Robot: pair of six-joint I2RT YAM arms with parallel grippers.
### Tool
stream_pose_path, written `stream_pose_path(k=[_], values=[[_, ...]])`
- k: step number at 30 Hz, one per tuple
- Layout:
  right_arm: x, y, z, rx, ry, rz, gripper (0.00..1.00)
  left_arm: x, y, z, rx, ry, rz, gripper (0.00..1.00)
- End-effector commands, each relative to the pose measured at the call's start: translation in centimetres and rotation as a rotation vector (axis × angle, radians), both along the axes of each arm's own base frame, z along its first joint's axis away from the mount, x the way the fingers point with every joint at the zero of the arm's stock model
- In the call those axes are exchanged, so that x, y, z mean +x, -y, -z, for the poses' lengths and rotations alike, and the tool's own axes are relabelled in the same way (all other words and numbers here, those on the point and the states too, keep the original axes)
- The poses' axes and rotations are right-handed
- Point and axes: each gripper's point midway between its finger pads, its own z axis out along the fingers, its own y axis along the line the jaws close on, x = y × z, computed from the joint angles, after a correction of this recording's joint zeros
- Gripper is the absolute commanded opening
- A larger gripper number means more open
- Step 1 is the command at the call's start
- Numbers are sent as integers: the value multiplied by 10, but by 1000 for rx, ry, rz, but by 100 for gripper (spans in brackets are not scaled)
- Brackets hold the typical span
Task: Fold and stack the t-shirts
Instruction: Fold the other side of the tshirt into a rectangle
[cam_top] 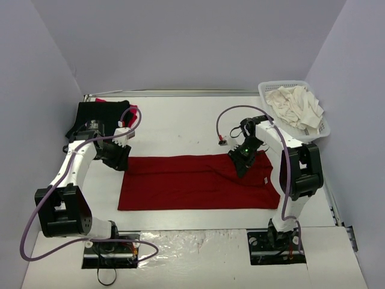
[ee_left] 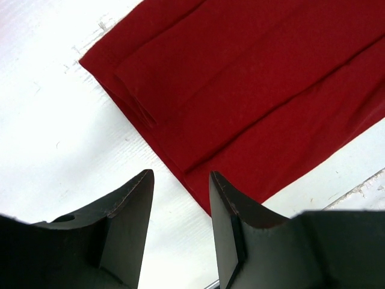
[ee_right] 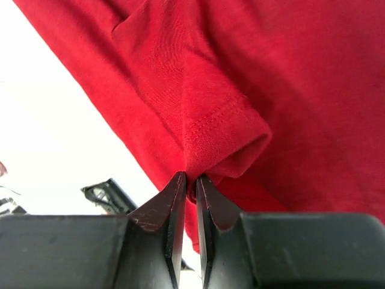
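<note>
right claw nipped on the dark red sleeve, left claw hanging open

black fingertips of my right claw (ee_right: pixel 189 179) fill the bottom of the right wrist view. they are drawn almost together, and a fold of cloth is caught in the narrow slit between them. what i hold is the dark red short-sleeved cloth t-shirt (ee_right: pixel 289 78), gripped at its stitched sleeve hem (ee_right: pixel 219 117). the hem bulges up in a small loop just above my tips. seen from above, this claw sits at the shirt's far right corner, on the right half of the white table (cam_top: pixel 180 123).

the shirt itself lies flat as a long rectangle across the middle of the table, closer to the near edge than the far one, with its long sides running left to right. at its left end the cloth is doubled over in layers, with a crease running lengthwise.

my left claw (ee_left: pixel 180 176) has its two dark fingers well apart and nothing between them. past the tips i see bare table and the shirt's edge. from above it hangs just beside the shirt's far left corner. whether it touches the cloth, i cannot tell.

at the far left corner of the table lies a black folded cloth t-shirt (cam_top: pixel 99 114), with a strip of bright red cloth t-shirt (cam_top: pixel 133 111) showing along its right side. at the far right corner stands a white plastic lattice basket (cam_top: pixel 263 91) holding crumpled cream-white cloth (cam_top: pixel 295 105).
</note>
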Motion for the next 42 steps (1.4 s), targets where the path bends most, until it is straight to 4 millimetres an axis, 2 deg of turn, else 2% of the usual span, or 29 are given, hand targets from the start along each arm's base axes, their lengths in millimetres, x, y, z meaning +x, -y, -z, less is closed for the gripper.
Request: stream_pose_path(k=[1,5,13,17,20,24,25,27,28,30,31,33,35,36,37,42], values=[[-32,6,-13,-45,-64,-42,10,-9,2,-9,-11,23,-7,41],[-48,4,-11,-63,-100,-87,12,-12,-1,-11,7,29,-9,41],[-73,-14,-2,-101,-154,-192,22,-18,-4,-12,30,35,-15,41],[-81,-21,0,-120,-166,-230,23,-20,-6,-11,42,37,-19,41],[-79,-23,-3,-126,-153,-240,23,-21,-7,-12,49,41,-21,41],[-61,-29,-19,-110,-66,-246,24,-18,-7,-17,47,65,-28,41],[-50,-34,-26,-99,-25,-242,26,-17,-7,-20,44,76,-32,41],[-34,-39,-27,-104,11,-233,27,-10,-6,-25,43,113,-41,41],[-19,-46,-33,-94,52,-210,27,-6,-4,-28,28,129,-37,42],[1,-55,-29,-91,81,-186,28,-4,0,-31,2,133,-22,44],[14,-62,-35,-78,112,-169,28,-3,7,-33,-32,130,10,44],[31,-74,-33,-57,135,-160,28,-2,13,-33,-58,123,46,46],[41,-80,-29,-44,133,-155,29,0,17,-31,-84,94,66,46],[45,-84,-21,-48,113,-157,29,1,17,-30,-89,85,70,47],[53,-90,-23,-35,125,-155,30,2,18,-26,-95,67,76,47],[71,-98,-3,-50,95,-169,31,3,18,-15,-100,43,69,47]])
